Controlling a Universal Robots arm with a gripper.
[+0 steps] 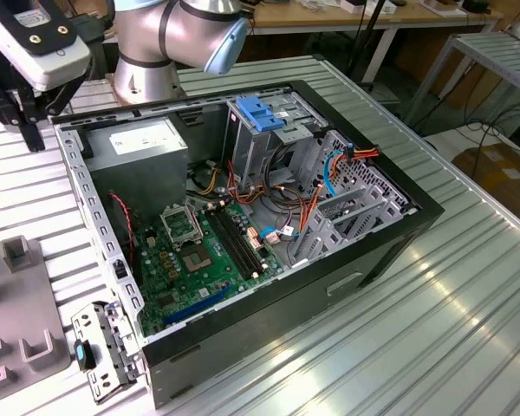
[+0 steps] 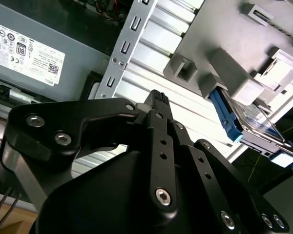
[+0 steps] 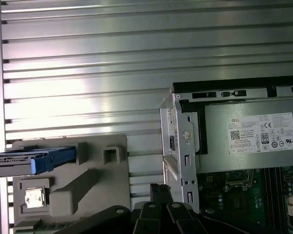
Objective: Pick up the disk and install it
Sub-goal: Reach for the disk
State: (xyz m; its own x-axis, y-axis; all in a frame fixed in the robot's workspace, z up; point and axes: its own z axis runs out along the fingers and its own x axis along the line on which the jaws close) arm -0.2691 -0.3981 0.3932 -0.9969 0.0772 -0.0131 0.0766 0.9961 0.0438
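Note:
The disk [image 2: 254, 125] is a silver drive with blue side rails, standing on edge in a grey fixture [image 2: 224, 44] on the ribbed table beside the open computer case. In the first wrist view the disk [image 3: 36, 161] lies at the picture's edge, in the same grey fixture [image 3: 95, 183]. My gripper [image 2: 158, 99] hangs above the table between the case wall and the fixture, well apart from the disk. Its black fingers meet at one tip, shut on nothing. In the exterior view the gripper [image 1: 32, 137] is at the far left, just outside the case's corner.
The open computer case [image 1: 399, 217] fills the middle of the table. Inside are a grey power-supply box [image 1: 143, 143], a motherboard [image 1: 199, 251] and a metal drive cage with a blue latch [image 1: 260, 113]. A loose metal bracket [image 1: 104, 351] lies near the case's front corner.

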